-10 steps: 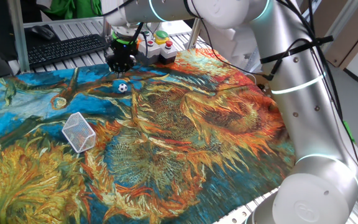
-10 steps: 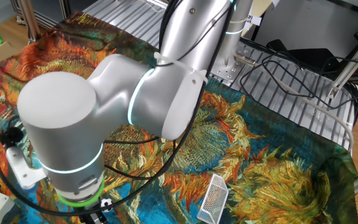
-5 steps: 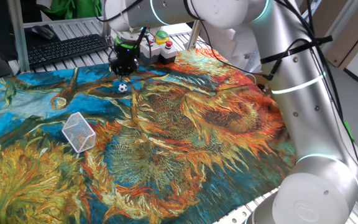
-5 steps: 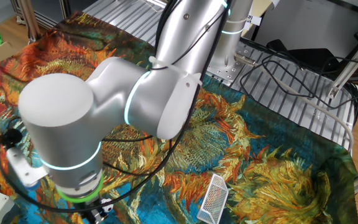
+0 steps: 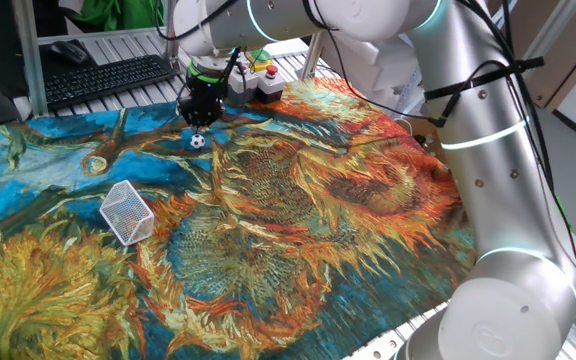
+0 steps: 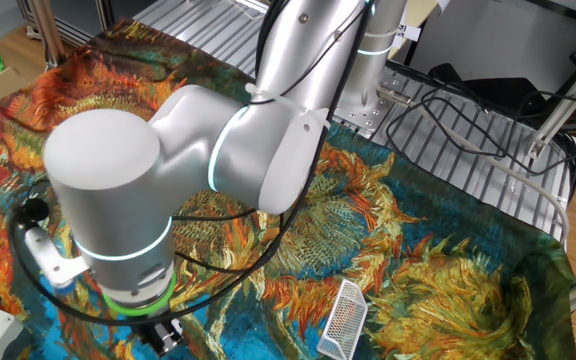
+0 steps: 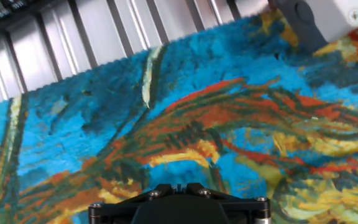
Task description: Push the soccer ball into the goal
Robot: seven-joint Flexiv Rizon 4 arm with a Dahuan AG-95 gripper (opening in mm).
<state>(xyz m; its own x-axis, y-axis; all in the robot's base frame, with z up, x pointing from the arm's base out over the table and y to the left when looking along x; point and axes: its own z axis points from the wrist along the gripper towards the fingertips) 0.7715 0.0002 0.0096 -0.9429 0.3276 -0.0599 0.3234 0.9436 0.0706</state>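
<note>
White-and-black, the soccer ball (image 5: 198, 141) is seen in one fixed view resting on the painted sunflower cloth (image 5: 298, 200), with the gripper (image 5: 199, 105) poised just above and behind it, on the side away from the goal (image 5: 128, 211); compared with a second ago, the gripper has been shifted slightly toward the ball while the ball has not been moved, so the push is judged not yet begun. The goal is lying well apart from the ball, and nothing is seen between them. In the other fixed view, the gripper (image 6: 164, 336) is mostly hidden by the arm (image 6: 188, 170), the ball cannot be made out, and the goal (image 6: 344, 317) is seen nearby. In the hand view, mostly cloth and ribbed table (image 7: 73, 37) are shown; whether the jaws are parted or closed cannot be told.
</note>
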